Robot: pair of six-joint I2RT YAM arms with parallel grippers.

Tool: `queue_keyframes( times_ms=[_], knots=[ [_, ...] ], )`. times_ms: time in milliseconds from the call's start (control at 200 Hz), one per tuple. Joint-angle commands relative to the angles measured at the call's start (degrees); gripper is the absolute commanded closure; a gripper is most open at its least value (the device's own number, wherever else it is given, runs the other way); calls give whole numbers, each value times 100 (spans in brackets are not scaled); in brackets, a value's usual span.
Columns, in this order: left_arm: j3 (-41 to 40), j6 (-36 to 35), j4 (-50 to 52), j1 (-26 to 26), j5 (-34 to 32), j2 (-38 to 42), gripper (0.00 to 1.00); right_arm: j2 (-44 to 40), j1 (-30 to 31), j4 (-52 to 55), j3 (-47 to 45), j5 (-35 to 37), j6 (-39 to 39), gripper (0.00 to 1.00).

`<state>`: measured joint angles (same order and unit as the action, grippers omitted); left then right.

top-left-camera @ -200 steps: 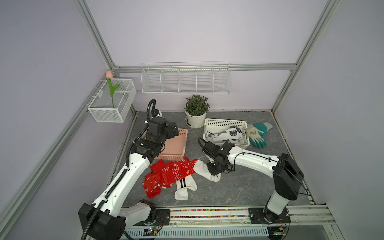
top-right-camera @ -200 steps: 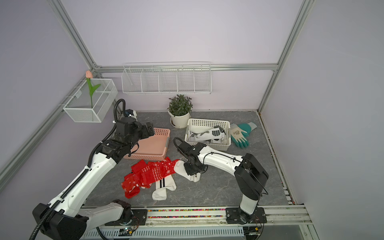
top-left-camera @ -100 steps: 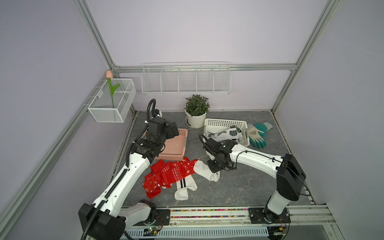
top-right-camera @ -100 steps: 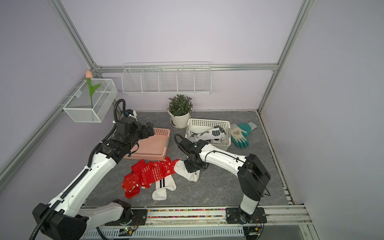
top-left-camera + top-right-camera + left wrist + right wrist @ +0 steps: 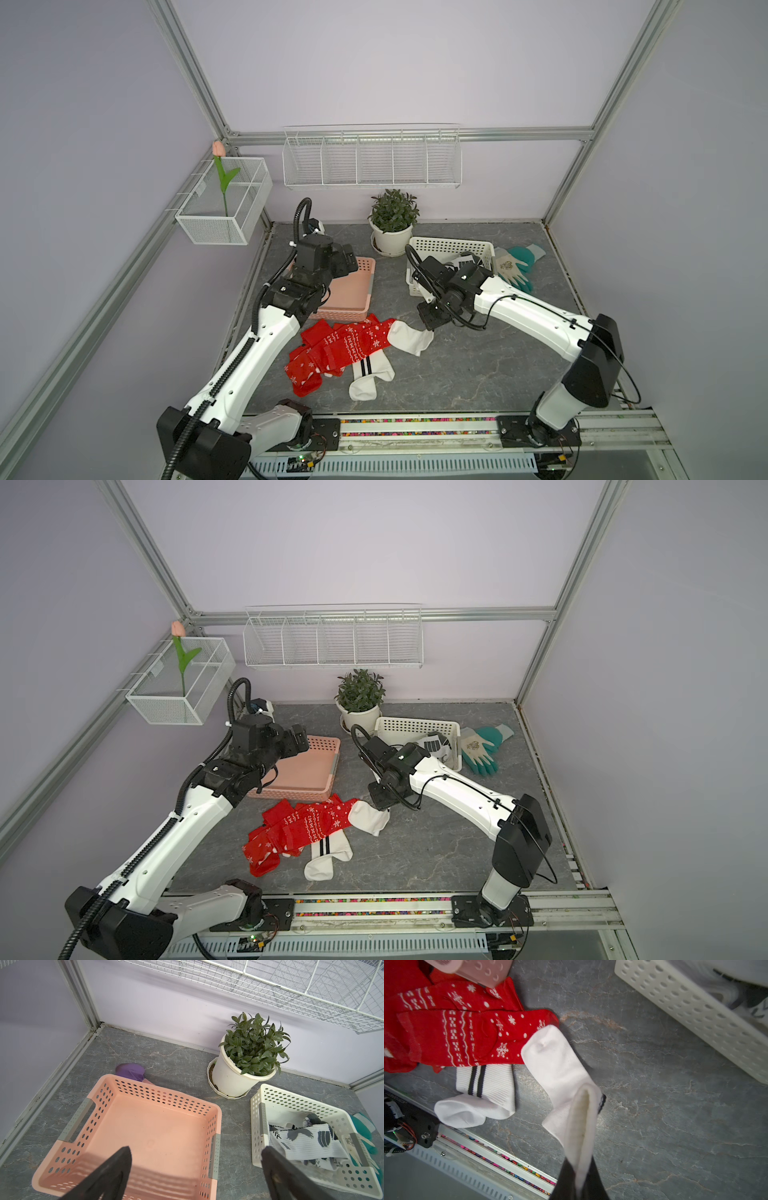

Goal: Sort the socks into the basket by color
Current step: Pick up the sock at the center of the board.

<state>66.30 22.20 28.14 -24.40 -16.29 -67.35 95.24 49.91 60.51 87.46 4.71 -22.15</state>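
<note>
**Right gripper pinches a white sock; left gripper hangs open above the pink basket**

The right gripper (image 5: 580, 1176) is clamped on one end of a white sock (image 5: 556, 1064), with fabric bunched between its dark fingers. The sock trails away from the gripper, and its far end touches a heap of red socks (image 5: 467, 1039) with white snowflakes. Just beside the held sock, partly under the red heap, lies a striped white sock (image 5: 483, 1088) with two black bands. The white basket (image 5: 449, 245) stands near the gripper's back and holds a patterned sock (image 5: 307, 1142). The left gripper (image 5: 195, 1153) is released, its fingers spread wide and holding nothing, with the pink basket (image 5: 158, 1093) directly beneath it.
</note>
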Motion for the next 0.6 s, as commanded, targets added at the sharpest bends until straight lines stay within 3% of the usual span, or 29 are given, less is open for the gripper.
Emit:
queue_keyframes(
  times_ms=[0, 275, 595],
  knots=[
    [-7, 28, -10, -9, -58, 102, 1, -204, -124, 490, 470, 122, 268, 93],
    [4, 26, -8, -7, -54, 104, 1, 187, -486, 912, 1973, -18, 649, 93],
    [-10, 35, -25, -7, -22, 100, 1, 1498, -1028, 2084, 5017, 78, 1266, 93]
  ],
)
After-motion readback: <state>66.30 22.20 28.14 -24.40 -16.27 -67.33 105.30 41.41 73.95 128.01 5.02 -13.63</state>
